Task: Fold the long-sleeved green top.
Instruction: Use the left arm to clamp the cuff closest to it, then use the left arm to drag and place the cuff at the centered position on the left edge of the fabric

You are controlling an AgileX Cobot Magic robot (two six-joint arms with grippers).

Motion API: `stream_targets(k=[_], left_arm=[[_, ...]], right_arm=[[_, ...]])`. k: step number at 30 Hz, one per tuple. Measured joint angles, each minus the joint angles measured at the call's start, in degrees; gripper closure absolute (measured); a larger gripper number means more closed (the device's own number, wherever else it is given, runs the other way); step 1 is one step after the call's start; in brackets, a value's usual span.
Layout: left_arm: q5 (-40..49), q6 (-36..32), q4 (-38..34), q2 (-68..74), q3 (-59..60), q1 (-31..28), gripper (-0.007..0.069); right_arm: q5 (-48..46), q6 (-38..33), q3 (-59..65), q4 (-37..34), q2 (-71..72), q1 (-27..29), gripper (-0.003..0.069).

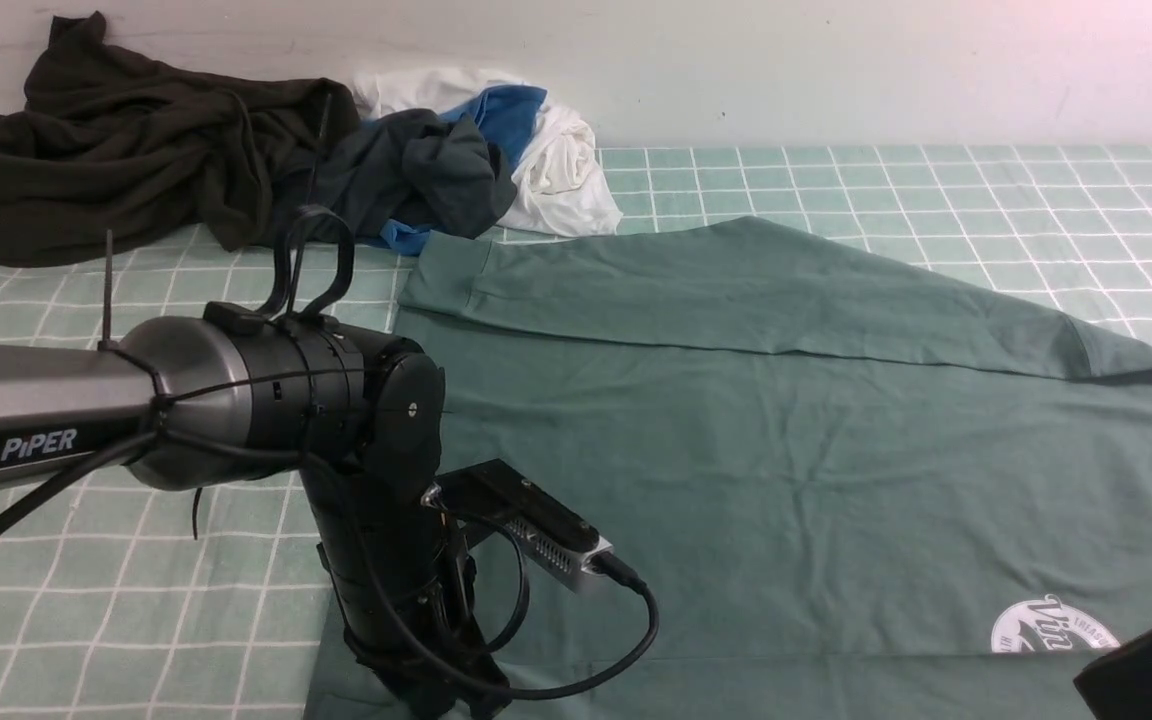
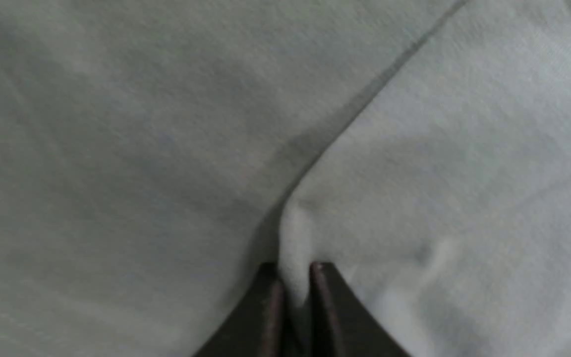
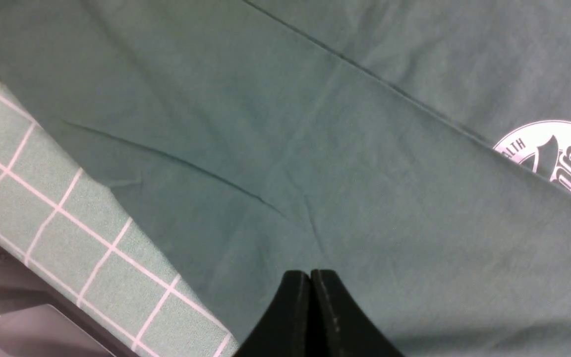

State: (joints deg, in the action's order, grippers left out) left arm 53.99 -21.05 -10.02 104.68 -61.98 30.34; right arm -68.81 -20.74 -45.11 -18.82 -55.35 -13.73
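The green long-sleeved top (image 1: 736, 450) lies spread flat on the checked cover, with one sleeve (image 1: 736, 290) folded across its far side. Its round white logo (image 1: 1051, 625) sits near the front right and also shows in the right wrist view (image 3: 563, 153). My left arm points down at the top's near left edge; its fingertips are hidden in the front view. In the left wrist view my left gripper (image 2: 294, 270) is closing on a pinched ridge of the top's fabric (image 2: 166, 148). My right gripper (image 3: 310, 273) is shut and empty, high above the top (image 3: 315, 148) near the logo.
A dark olive-black garment (image 1: 126, 140), a dark grey garment (image 1: 406, 170) and blue and white clothes (image 1: 556, 160) are heaped at the back left by the wall. The green checked cover (image 1: 936, 190) spans the table. Its near edge (image 3: 18, 307) shows in the right wrist view.
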Motion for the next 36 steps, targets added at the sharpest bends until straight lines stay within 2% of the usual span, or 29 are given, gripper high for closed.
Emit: stream_targets(k=[7,11,16,24,27,31,36], left_arm=[[6.55,0.1,4.53,-0.26,-10.08,0.05,0.0608],[9.85,0.35,8.41,-0.15,-23.34,-0.01,0.0608],[12.69,0.35,8.31,3.02,-33.58,-2.04,0.0605],[12.22,0.57,7.79,13.72,-37.12,-6.4,0.0592],[10.03,0.57,7.66,15.96,-37.12,-7.05,0.0548],[7.82,2.65,8.95,16.72,-37.71,-7.19,0.0418],[7.57,9.64,10.43,17.56,-43.3,-9.8,0.0244]], right_arm=[[0.44,-0.05,0.0,0.13,0.0,0.0,0.0673],[1.66,-0.05,0.0,0.56,0.0,0.0,0.0673],[1.71,-0.05,0.0,0.92,0.0,0.0,0.0673],[1.71,-0.05,0.0,1.57,0.0,0.0,0.0673],[1.89,-0.05,0.0,1.56,0.0,0.0,0.0673],[2.4,0.46,-0.45,1.56,0.0,0.0,0.0673],[6.01,3.4,-4.73,4.81,-1.31,0.0,0.0673]])
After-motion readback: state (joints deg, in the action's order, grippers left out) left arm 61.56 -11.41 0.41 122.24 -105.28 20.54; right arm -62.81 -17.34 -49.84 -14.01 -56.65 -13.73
